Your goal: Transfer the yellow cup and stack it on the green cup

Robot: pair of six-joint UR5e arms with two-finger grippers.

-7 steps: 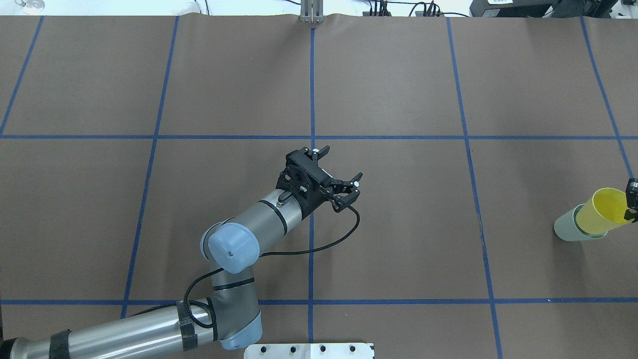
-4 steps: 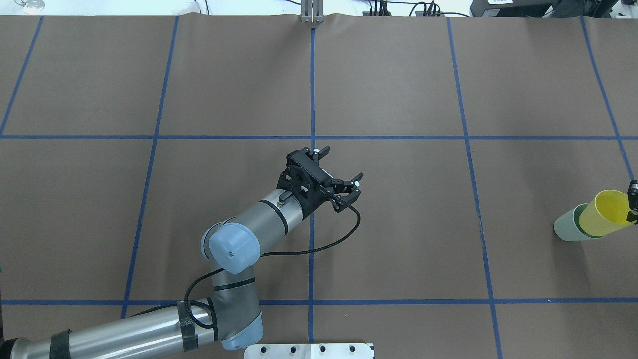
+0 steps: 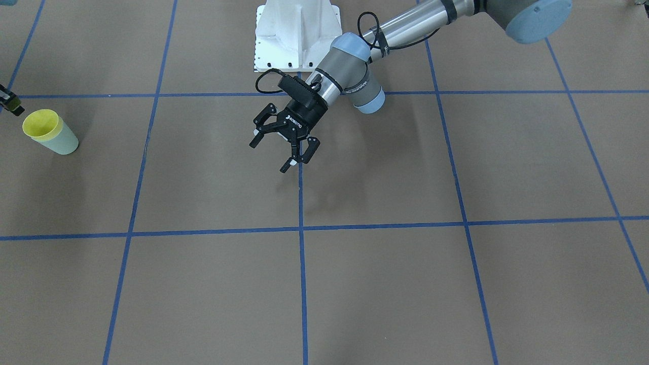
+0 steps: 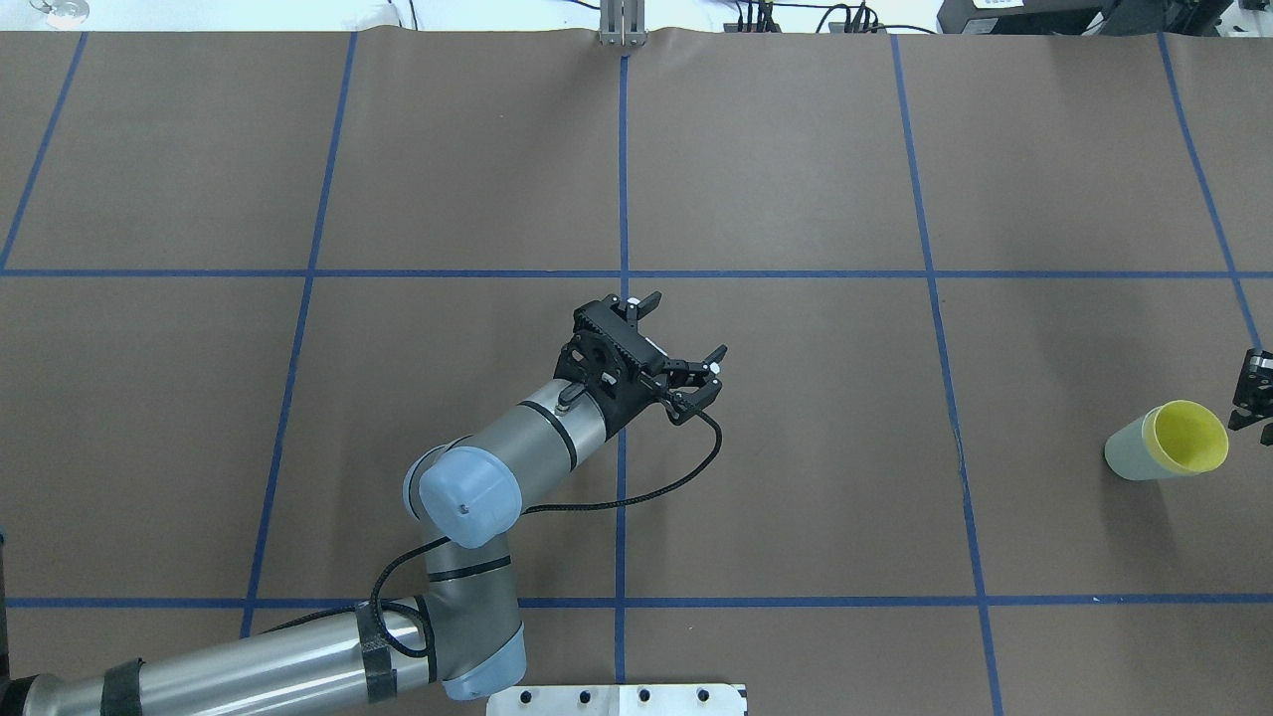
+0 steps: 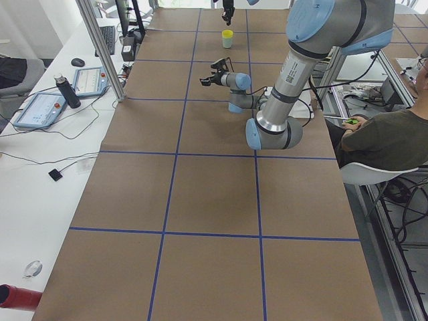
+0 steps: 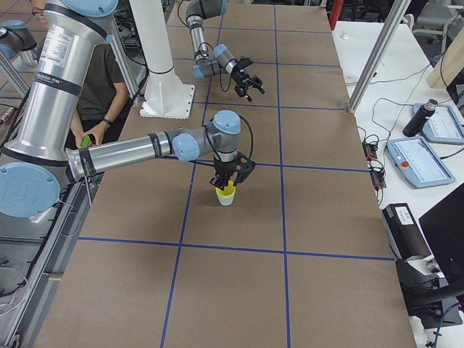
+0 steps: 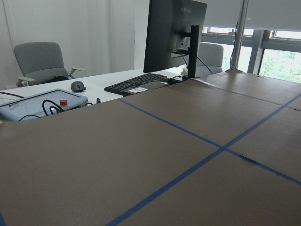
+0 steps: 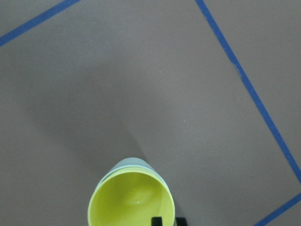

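Note:
The yellow cup (image 4: 1185, 438) sits nested upright inside the green cup (image 4: 1124, 459) at the table's right end. The pair also shows in the front view (image 3: 40, 124) and the right wrist view, where the yellow cup (image 8: 131, 202) leaves only a sliver of the green cup (image 8: 127, 163) showing. My right gripper (image 4: 1255, 393) hovers just above and beside the yellow rim, slightly open and empty; its fingertips (image 8: 156, 221) show apart from the cup. My left gripper (image 4: 684, 325) is open and empty above the table's middle, far from the cups.
Blue tape lines grid the brown table cover. The robot's white base plate (image 4: 617, 699) is at the near edge. A monitor (image 7: 174, 35) and a keyboard (image 7: 136, 82) stand on a desk beyond the table. An operator (image 5: 381, 137) sits beside the robot.
The yellow cup was tilted in the green cup with my right gripper on its rim; now it sits fully nested and upright, and the right gripper is clear of it. The left arm has not moved.

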